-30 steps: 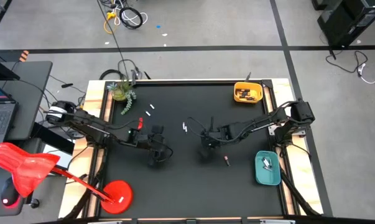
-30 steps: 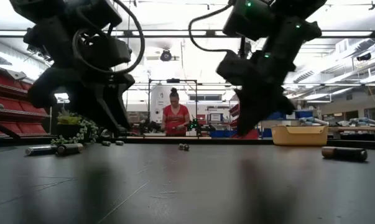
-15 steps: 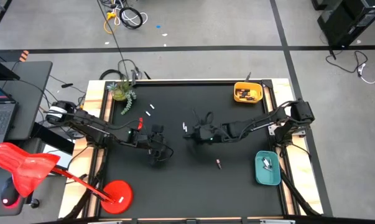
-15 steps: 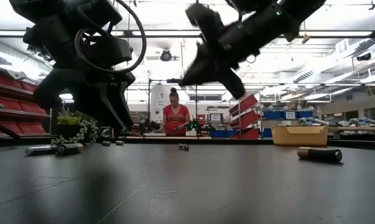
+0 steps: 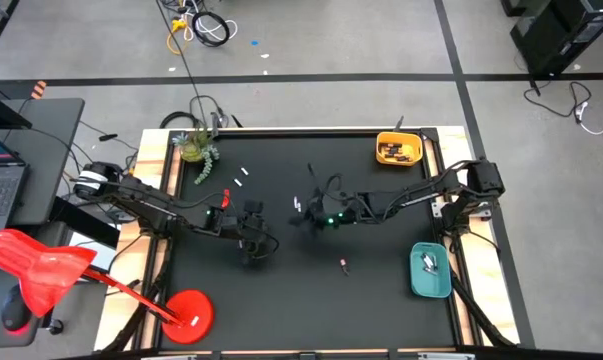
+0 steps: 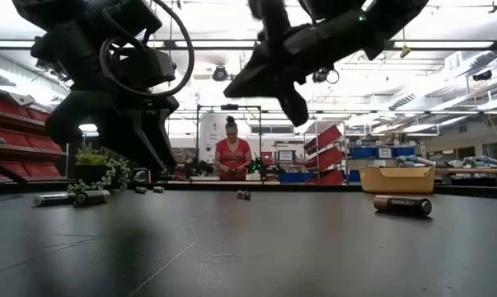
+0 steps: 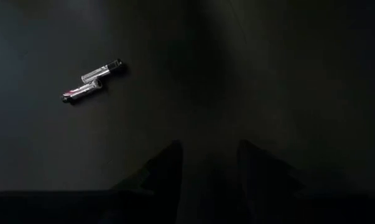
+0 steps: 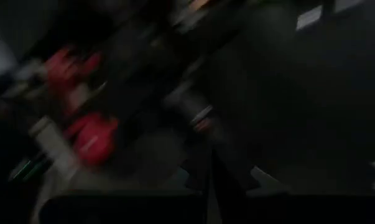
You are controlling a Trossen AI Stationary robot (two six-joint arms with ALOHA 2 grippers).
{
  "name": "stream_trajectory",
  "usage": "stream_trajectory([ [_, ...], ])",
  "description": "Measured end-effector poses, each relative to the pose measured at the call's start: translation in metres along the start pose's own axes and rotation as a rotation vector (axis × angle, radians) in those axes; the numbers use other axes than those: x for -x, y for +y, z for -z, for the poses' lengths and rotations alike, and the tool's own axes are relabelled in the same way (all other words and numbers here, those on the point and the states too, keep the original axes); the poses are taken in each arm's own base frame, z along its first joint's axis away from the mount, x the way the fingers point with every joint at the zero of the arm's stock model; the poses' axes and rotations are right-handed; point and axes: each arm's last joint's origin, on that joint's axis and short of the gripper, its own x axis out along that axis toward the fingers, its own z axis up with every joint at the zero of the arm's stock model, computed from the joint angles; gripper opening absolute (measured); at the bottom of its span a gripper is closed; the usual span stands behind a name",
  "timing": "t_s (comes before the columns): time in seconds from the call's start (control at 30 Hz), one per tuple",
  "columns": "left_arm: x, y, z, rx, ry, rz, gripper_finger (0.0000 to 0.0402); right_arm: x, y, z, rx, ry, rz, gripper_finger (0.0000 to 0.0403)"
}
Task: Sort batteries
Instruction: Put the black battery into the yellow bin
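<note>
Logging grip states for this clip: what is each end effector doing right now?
Left end effector: open, holding nothing, hovering over the mat.
Right end effector: shut, nothing visibly held, raised mid-table.

The dark battery lying on the table bears the lettering "DURACELL"

floor: grey concrete, dark seams | left: desk | far room: red shelving, ceiling strip lights, a person standing
</note>
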Motion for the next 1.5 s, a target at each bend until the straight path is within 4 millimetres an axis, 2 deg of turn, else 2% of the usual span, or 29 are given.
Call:
stream_trajectory([
  [0.07, 0.0, 0.0, 0.0, 0.001, 0.0, 0.0, 0.0158, 0.001, 0.005, 0.006, 0.02, 0.094, -0.083, 0.0028],
  [0.17, 0.0, 0.0, 0.0, 0.012, 0.005, 0.004, 0.0158, 0.004, 0.015, 0.027, 0.008, 0.233, -0.103, 0.0019],
  [0.23, 0.0, -0.001, 0.0, 0.013, 0.004, 0.006, 0.0158, 0.009, 0.025, 0.045, 0.009, 0.319, -0.021, 0.001],
  [0.37, 0.001, -0.003, -0.002, 0.013, -0.02, 0.007, 0.0158, 0.022, 0.05, 0.079, 0.115, 0.401, 0.284, 0.0006],
  [0.43, 0.001, -0.003, -0.004, 0.016, -0.035, 0.005, 0.0158, 0.027, 0.069, 0.088, 0.157, 0.394, 0.314, 0.0011],
  [0.5, 0.001, -0.003, -0.004, 0.017, -0.038, 0.005, 0.0158, 0.03, 0.09, 0.092, 0.179, 0.374, 0.274, 0.0024],
  [0.6, 0.001, -0.003, -0.004, 0.019, -0.042, 0.006, 0.0158, 0.035, 0.1, 0.108, 0.19, 0.432, 0.314, 0.0061],
  [0.7, 0.001, -0.003, -0.004, 0.024, -0.044, 0.007, 0.0158, 0.041, 0.096, 0.123, 0.151, 0.496, 0.435, 0.0113],
  [0.87, 0.001, -0.003, -0.005, 0.042, -0.048, 0.01, 0.0158, 0.058, 0.08, 0.13, 0.029, 0.533, 0.682, 0.02],
  [1.0, 0.001, -0.005, -0.005, 0.035, -0.047, 0.028, 0.0158, 0.065, 0.073, 0.129, 0.0, 0.536, 0.794, 0.0237],
  [1.13, 0.001, -0.005, -0.005, 0.033, -0.047, 0.028, 0.0158, 0.065, 0.065, 0.133, 0.007, 0.543, 0.808, 0.024],
  [1.27, 0.001, -0.005, -0.005, 0.032, -0.046, 0.028, 0.0158, 0.058, 0.05, 0.143, -0.017, 0.535, 0.773, 0.0224],
  [1.5, 0.001, -0.005, -0.003, 0.028, -0.029, 0.031, 0.0158, 0.06, 0.027, 0.158, -0.065, 0.519, 0.806, 0.0196],
])
